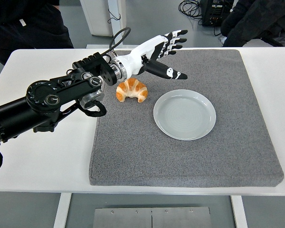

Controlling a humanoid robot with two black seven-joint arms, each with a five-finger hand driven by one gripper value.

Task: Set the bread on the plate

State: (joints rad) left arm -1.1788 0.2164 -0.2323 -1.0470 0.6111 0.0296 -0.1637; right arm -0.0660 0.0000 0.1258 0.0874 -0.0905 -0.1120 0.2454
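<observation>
A golden croissant [131,90] lies on the grey mat [180,152], left of a pale round plate [185,114] that holds nothing. My left hand [167,53], white with black fingers, hovers above and just right of the croissant, over the mat's far part. Its fingers are spread and hold nothing. The black left arm [61,95] reaches in from the left edge across the white table [42,152]. The right arm does not show.
People in dark clothes stand beyond the table's far edge at the top left [28,23] and top right [256,19]. Cables lie on the floor behind [192,7].
</observation>
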